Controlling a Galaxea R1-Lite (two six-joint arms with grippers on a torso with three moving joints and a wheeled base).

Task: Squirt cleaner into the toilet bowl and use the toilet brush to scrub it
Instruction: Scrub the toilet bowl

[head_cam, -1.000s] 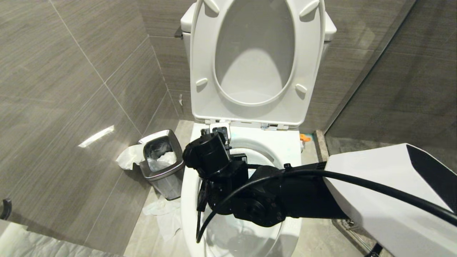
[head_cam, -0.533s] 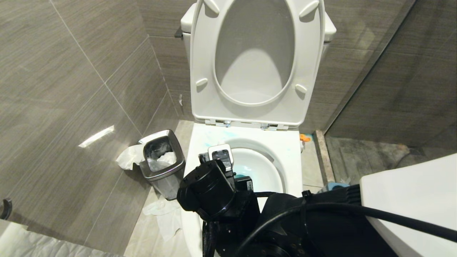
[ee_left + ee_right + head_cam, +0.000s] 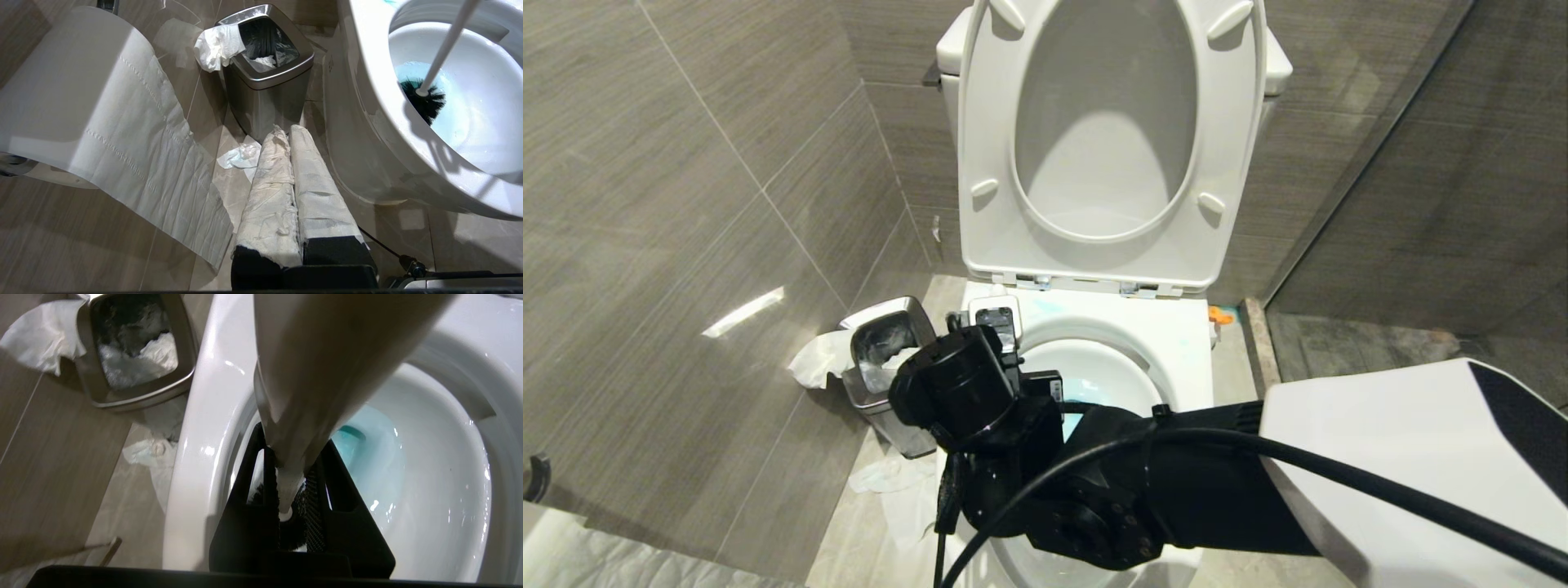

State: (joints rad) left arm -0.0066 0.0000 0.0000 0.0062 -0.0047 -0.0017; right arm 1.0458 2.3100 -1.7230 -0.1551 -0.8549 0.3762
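Observation:
The white toilet bowl (image 3: 1176,343) stands open below me, seat and lid raised. My right gripper (image 3: 292,435) reaches down over the bowl's left side, shut on the toilet brush's white handle (image 3: 318,367). The black bristle head (image 3: 425,104) presses against the left inner wall at the edge of the water. The cleaner tints that water turquoise (image 3: 367,449) and leaves a faint blue smear on the rear rim (image 3: 1049,306). In the head view the right wrist hides the fingers. My left gripper (image 3: 288,130), its fingers wrapped in white paper, hangs shut and empty beside the bowl's outer wall.
A small steel bin (image 3: 886,351) with tissue spilling over its edge stands close to the bowl's left. Crumpled tissue (image 3: 890,482) lies on the floor beside it. A wide sheet of toilet paper (image 3: 122,134) hangs at the left. Tiled walls close in at the left and behind.
The right arm drew the brush towards the bowl's near end, then swung it back up and to the bowl's left side. The left arm has not moved.

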